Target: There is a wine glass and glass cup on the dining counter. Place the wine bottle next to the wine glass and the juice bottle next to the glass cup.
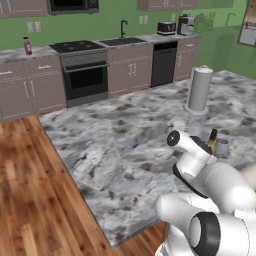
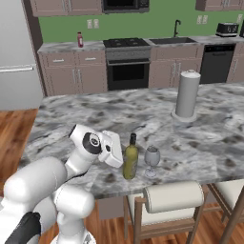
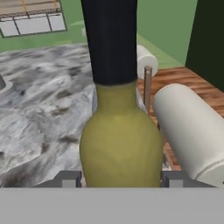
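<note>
My jaws are clamped on the wine bottle (image 2: 130,162), one finger on each side of its olive body in the hand view. I see the bottle standing upright on the marbled tabletop (image 2: 95,119) near its stool-side edge, just beside the wine glass (image 2: 152,159). The juice bottle (image 2: 80,39) stands on the wall counter (image 2: 66,46), left of the stove (image 2: 126,63).

Olive-yellow wine bottle (image 2: 130,162) upright beside wine glass (image 2: 151,159)
</note>
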